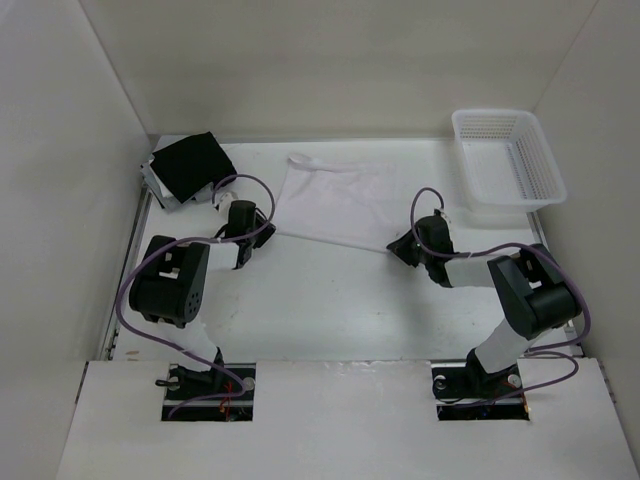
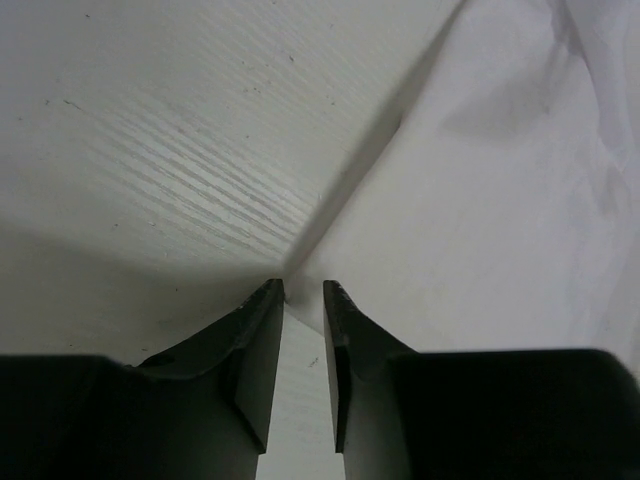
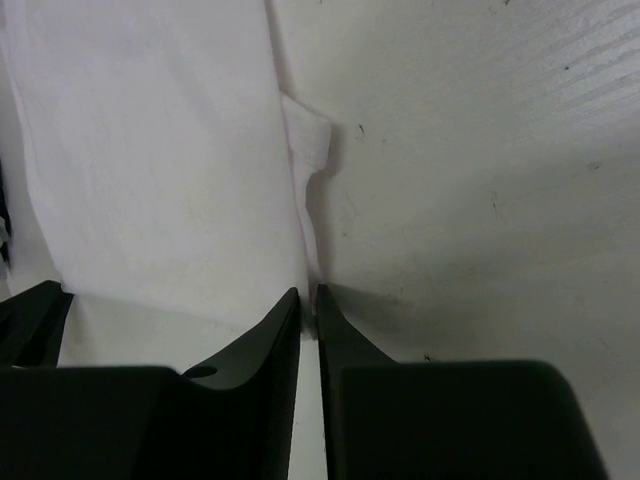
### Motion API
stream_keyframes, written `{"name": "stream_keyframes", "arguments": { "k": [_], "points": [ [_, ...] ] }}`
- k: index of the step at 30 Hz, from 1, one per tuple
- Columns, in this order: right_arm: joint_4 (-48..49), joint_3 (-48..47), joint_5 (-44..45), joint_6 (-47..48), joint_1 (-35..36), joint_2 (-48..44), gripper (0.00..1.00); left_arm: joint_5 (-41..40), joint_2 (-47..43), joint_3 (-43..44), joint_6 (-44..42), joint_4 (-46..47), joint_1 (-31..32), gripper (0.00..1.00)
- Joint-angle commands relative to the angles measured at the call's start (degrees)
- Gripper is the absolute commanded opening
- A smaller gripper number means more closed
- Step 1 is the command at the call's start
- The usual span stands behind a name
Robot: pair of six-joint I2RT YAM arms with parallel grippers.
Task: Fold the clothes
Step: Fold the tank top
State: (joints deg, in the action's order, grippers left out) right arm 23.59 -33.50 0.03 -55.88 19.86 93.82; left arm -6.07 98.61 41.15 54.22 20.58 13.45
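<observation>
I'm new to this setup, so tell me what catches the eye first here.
A white garment lies spread at the middle back of the table, its near edge running in a straight line between the left gripper and the right gripper, one at each near corner. A black cloth sits in the back left corner, and a white basket stands at the back right.

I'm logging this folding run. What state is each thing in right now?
white garment: spread out on the table, near edge stretched straight between the two hands.
black cloth: folded, lying in the far left corner.
basket: upright, looks empty.
left hand: slightly open, the garment's corner at its fingertips.
right hand: shut on the garment's edge.
</observation>
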Motion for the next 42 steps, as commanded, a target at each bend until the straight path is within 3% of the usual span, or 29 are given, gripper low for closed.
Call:
{"name": "stream_keyframes", "arguments": {
  "k": [1, 7, 10, 13, 16, 21, 24, 29, 34, 37, 42],
  "points": [
    [1.28, 0.63, 1.11, -0.28, -0.13, 0.05, 0.12, 0.70, 1.59, 1.48, -0.69, -0.72, 0.56, 0.20],
    [1.28, 0.54, 1.46, -0.02, -0.13, -0.39, 0.02, 1.14, 1.33, 0.87, 0.01, 1.30, -0.23, 0.01],
    [1.72, 1.15, 1.90, 1.12, 0.40, -3.28, 0.00, 0.70, -2.70, -1.41, 0.54, 5.42, 0.03, 0.00],
    [-0.82, 1.85, 2.69, 3.92, 1.98, -11.08, 0.00, 0.00, -10.16, -2.91, 0.10, 5.09, 0.65, 0.00],
    [-10.64, 0.54, 5.32, 7.96, 4.43, -23.37, 0.00, -0.52, -21.83, -4.23, -0.34, 1.67, 1.61, 0.00],
    [-34.09, -8.31, 14.62, 15.26, 12.51, -47.81, 0.00, -4.03, -45.38, -2.48, -2.97, -9.92, 4.95, 0.00],
    [-45.88, -17.36, 20.78, 18.17, 19.18, -56.36, 0.00, -7.72, -57.62, 1.55, -5.96, -18.00, 8.11, 0.00],
    [-56.37, -25.74, 27.90, 17.39, 31.84, -61.30, 0.00, -10.10, -68.36, 6.14, -7.11, -30.14, 13.91, 0.00],
    [-56.21, -22.33, 33.80, 14.13, 43.01, -61.92, 0.01, -13.09, -72.06, 4.04, -6.67, -37.01, 16.21, 0.00],
    [-53.05, -18.90, 30.75, 14.74, 37.34, -57.71, 0.01, -13.62, -69.27, 0.44, -6.49, -36.40, 14.98, 0.00],
    [-35.85, -11.60, 9.60, 17.47, 15.83, -44.56, 0.00, -11.79, -55.58, -4.93, -6.23, -24.57, 8.23, 0.00]
  ]
}}
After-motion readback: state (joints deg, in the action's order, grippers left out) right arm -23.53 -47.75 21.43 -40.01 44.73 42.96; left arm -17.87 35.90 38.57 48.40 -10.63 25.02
